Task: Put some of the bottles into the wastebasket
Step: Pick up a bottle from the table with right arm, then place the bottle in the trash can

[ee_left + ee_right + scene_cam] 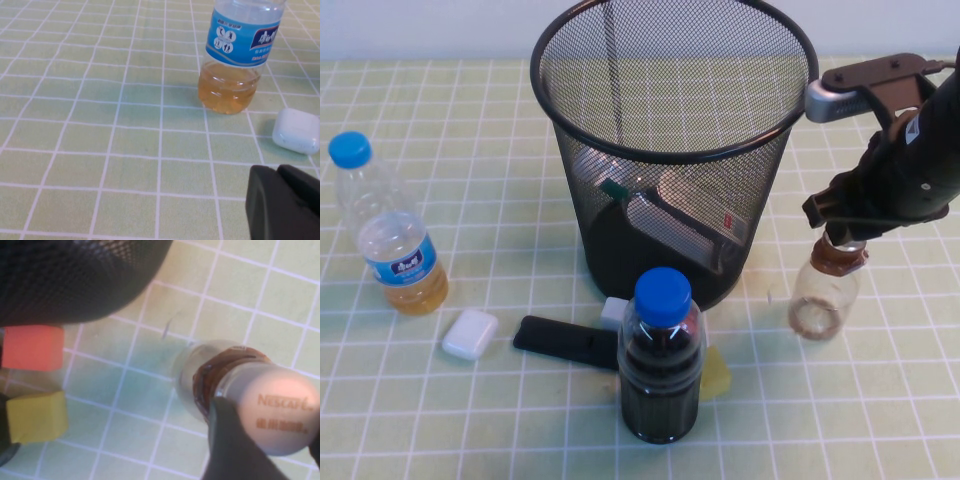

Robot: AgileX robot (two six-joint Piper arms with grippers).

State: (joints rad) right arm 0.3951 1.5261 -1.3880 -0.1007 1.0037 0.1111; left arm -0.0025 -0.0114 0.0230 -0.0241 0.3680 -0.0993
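Observation:
The black wire-mesh wastebasket [670,150] stands at the table's middle back; it also fills a corner of the right wrist view [75,275]. A clear bottle with a green cap and a whitish label [665,215] lies slanted inside it. My right gripper [842,238] is just right of the basket, shut on the white cap of the small bottle with the brown neck band [825,290]. In the right wrist view my right gripper [272,425] clamps the cap, with the bottle body [192,375] below it over the table. My left gripper [282,200] is shut and empty, low over the table's left side.
A slim blue-capped bottle with yellowish liquid [392,240] [235,55] stands far left beside a white case [470,333] [297,131]. A dark-liquid bottle [660,360] stands in front of the basket, with a black flat bar [565,342], yellow block [35,417] and orange block [32,346].

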